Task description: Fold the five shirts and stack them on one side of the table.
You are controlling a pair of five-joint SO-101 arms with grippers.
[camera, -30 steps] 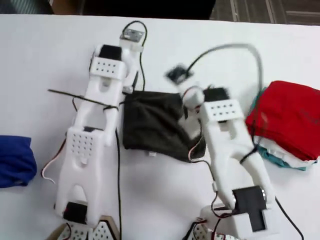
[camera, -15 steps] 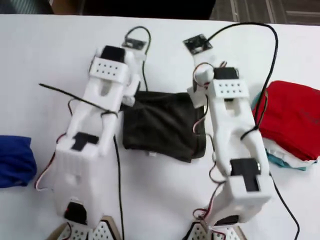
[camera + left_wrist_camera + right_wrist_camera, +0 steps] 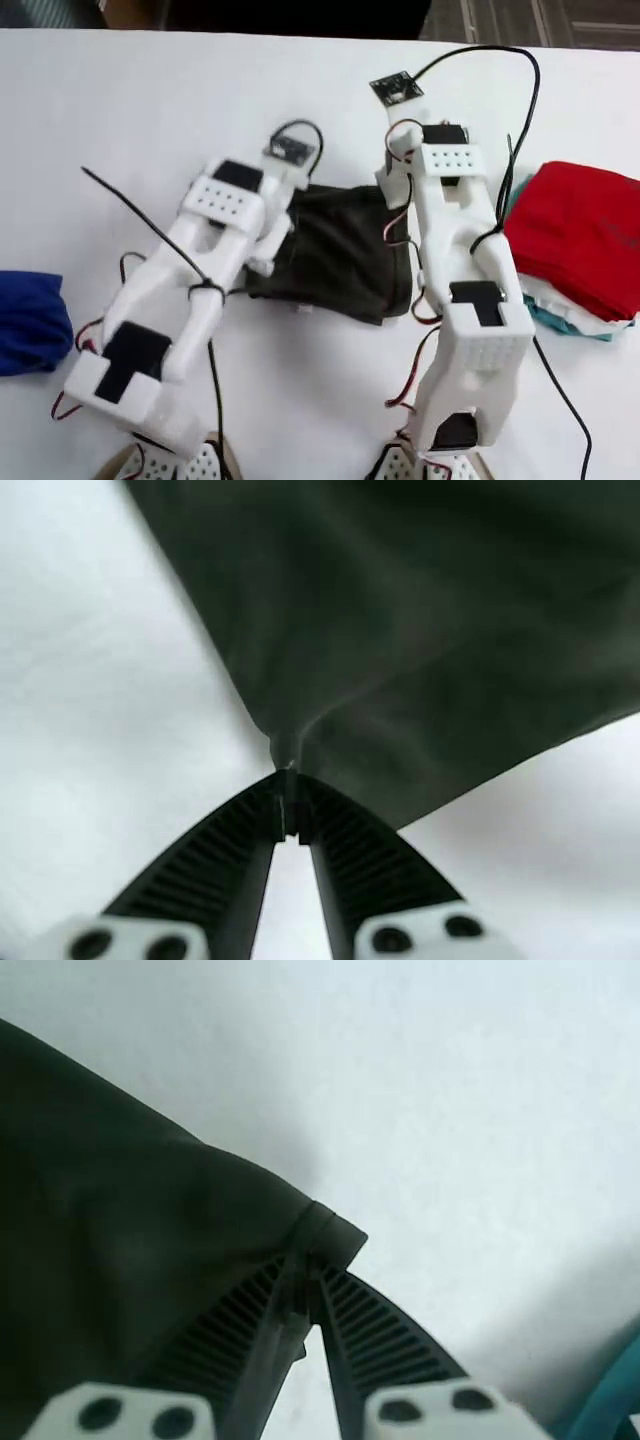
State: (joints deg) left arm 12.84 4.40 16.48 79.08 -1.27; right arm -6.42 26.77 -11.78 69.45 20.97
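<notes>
- Since the earlier frames the left arm (image 3: 200,270) has swung in from the upper left, so its wrist now sits at the dark shirt's (image 3: 340,250) left edge. The right arm (image 3: 460,250) has stretched up toward the shirt's upper right corner. The shirt itself has barely shifted.
- The dark shirt lies folded at the centre of the table (image 3: 120,90), between the two arms.
- Left claw (image 3: 288,792): tips pressed together on a puckered corner of the shirt.
- Right claw (image 3: 308,1282): also closed, nipping a hemmed corner, with bare table just beyond it.
- Risk: both holds take very little cloth, so a quick lift could pull a corner free and let the fold fall open.
- Risk: if the arms pull unevenly, the shirt could stretch or twist.
- Risk: the red-topped stack (image 3: 585,235) lies just beside the right arm at the right edge, and a sweep that way could knock it.
- The blue shirt (image 3: 30,320) waits at the left edge, well apart.
</notes>
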